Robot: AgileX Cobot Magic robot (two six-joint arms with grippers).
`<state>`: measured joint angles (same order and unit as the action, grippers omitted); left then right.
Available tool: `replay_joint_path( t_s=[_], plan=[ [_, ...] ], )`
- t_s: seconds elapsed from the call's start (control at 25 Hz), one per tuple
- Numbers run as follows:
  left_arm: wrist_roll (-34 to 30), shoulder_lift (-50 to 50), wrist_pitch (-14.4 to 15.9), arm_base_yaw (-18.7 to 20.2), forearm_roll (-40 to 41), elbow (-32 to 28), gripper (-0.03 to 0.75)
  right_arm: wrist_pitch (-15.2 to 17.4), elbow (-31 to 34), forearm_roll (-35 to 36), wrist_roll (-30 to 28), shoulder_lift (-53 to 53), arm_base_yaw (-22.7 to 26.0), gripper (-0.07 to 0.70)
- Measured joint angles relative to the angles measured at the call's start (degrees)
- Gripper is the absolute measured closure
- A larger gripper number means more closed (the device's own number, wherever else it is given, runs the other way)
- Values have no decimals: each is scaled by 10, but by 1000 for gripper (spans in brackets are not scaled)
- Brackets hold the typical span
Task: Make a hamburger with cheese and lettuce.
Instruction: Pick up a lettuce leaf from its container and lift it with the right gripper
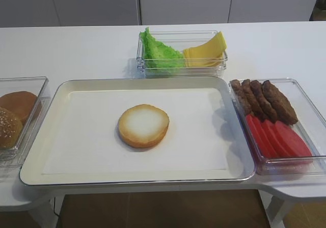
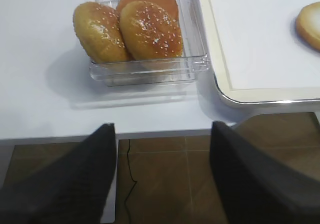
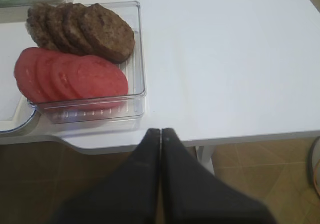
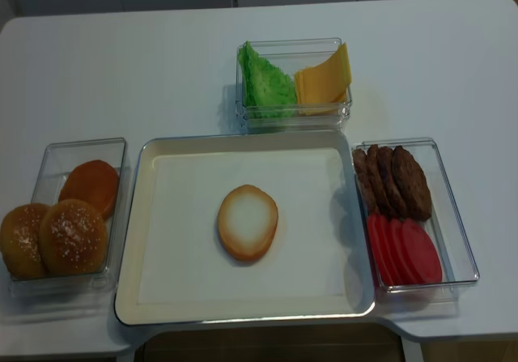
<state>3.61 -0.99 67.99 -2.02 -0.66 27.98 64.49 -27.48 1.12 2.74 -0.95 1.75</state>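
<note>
White table: pale, brown-rimmed hamburger [image 1: 143,125]; left fingers [image 2: 90,174] apart, right fingers [image 3: 145,179] together.

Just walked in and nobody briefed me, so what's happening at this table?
A burger build is barely begun. The hamburger bun half lies bare on the tray. The lettuce and the cheese sit untouched in their container. Both arms hang back off the table edge: left gripper open and empty, right gripper shut on nothing.
</note>
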Motion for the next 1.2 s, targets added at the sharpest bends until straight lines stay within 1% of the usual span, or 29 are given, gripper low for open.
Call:
replay_joint_path(
  t_s=[0.08,0.16,0.24,0.4,0.48,0.64,0.8,0.88,1.08,1.2],
  plan=[
    [0,0,0,0,0,0,277,0,0,0,11,0,0,633],
    [0,0,0,0,0,0,277,-3,0,3,35,0,0,611],
    [0,0,0,0,0,0,277,-11,0,28,47,0,0,559],
    [0,0,0,0,0,0,277,-36,-3,103,33,0,0,393],
    [0,0,0,0,0,0,277,-47,-9,128,29,0,0,347],
    [0,0,0,0,0,0,277,-58,-33,153,13,10,0,325],
    [0,0,0,0,0,0,277,-67,-67,167,3,74,0,322],
    [0,0,0,0,0,0,277,-76,-86,171,2,119,0,322],
    [0,0,0,0,0,0,277,-135,-137,180,0,239,0,321],
    [0,0,0,0,0,0,277,-170,-168,200,-20,311,0,321]
  ],
)
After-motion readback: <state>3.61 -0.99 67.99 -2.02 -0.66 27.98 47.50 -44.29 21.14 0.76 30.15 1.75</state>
